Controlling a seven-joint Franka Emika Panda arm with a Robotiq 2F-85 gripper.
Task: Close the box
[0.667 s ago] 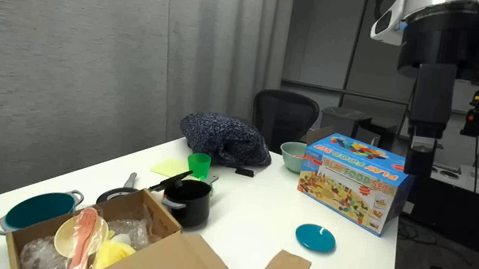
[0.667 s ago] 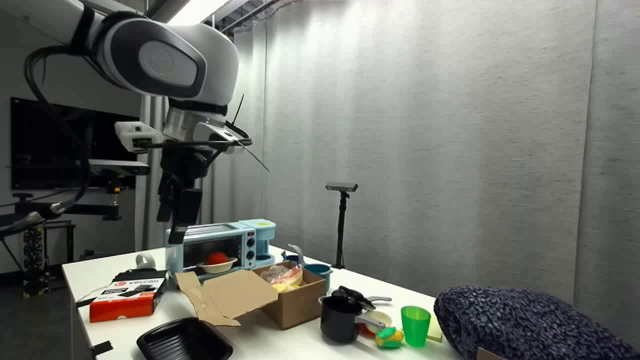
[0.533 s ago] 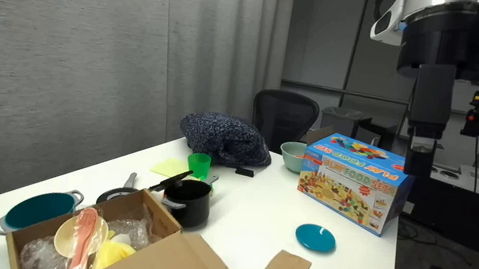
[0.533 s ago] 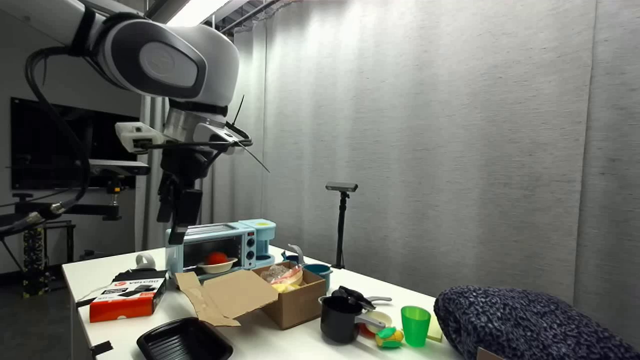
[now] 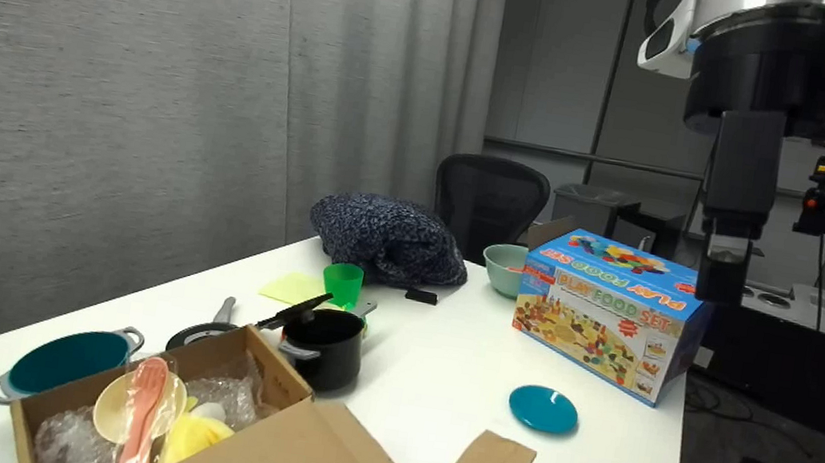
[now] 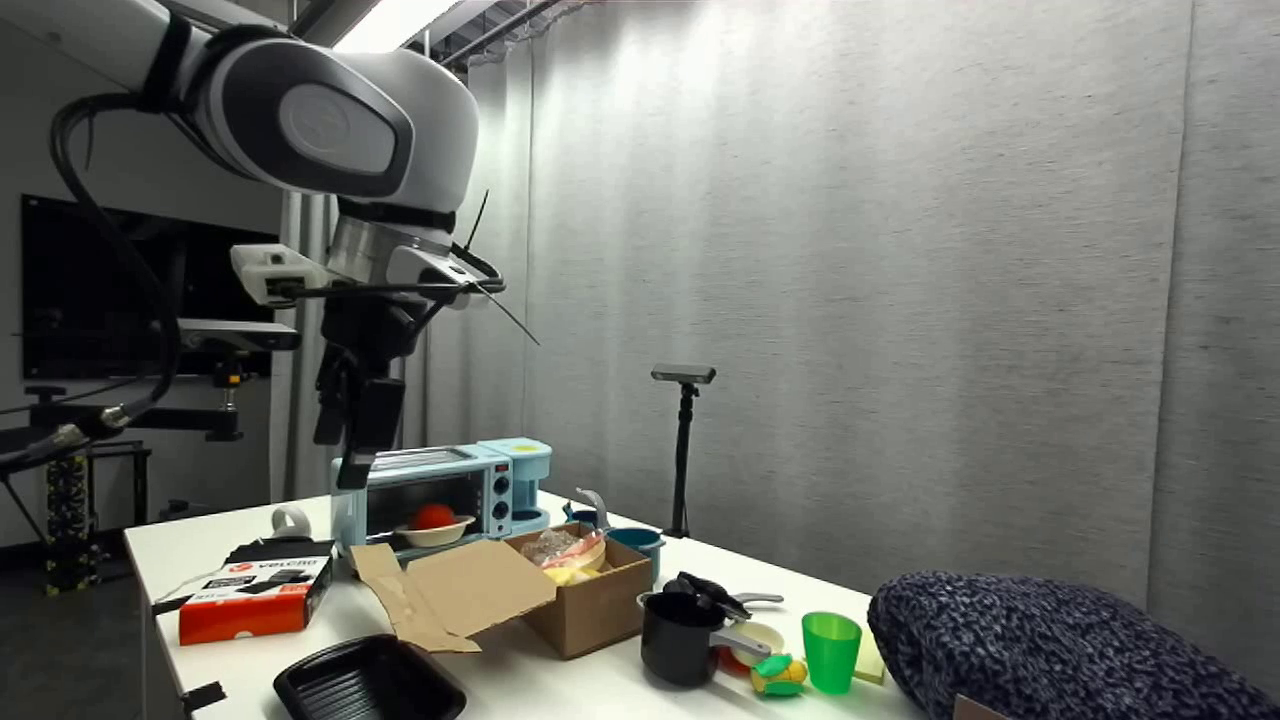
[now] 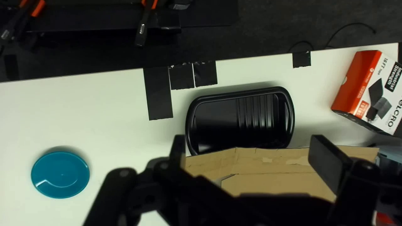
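Jaws spread, the gripper [image 7: 249, 150] is hanging above the table [image 5: 442, 365] bearing the open box [image 6: 600, 620]

In an exterior view the arm [image 6: 330, 120] is reaching in from ten o'clock and rounding over at its bend, and its wrist [image 6: 370, 250] is pointing toward six o'clock. Below the wrist the gripper is pointing nearly straight at six, leaning slightly toward seven at the tips. A white housing [image 6: 270, 272] is jutting from the wrist toward nine o'clock. In both exterior views the gripper is hanging well apart from the table.

The fingers [image 7: 328, 163] are standing wide apart and holding nothing. In the wrist view one of them is standing toward seven o'clock and one toward four, and a flap [image 7: 273, 163] of the box is showing through the gap. From that gap, a black pan [image 7: 232, 121] is lying toward twelve o'clock, a red and white Velcro carton [image 7: 370, 94] toward two and a blue plate [image 7: 61, 172] toward nine.

In an exterior view the box is sitting at four o'clock from the gripper, its flaps sprawling outward toward nine and a pale blue toy oven [image 6: 455, 492] standing at ten o'clock from it. In an exterior view with pink utensils [image 5: 143, 412] showing inside it, the box is sitting at eight o'clock from the gripper.
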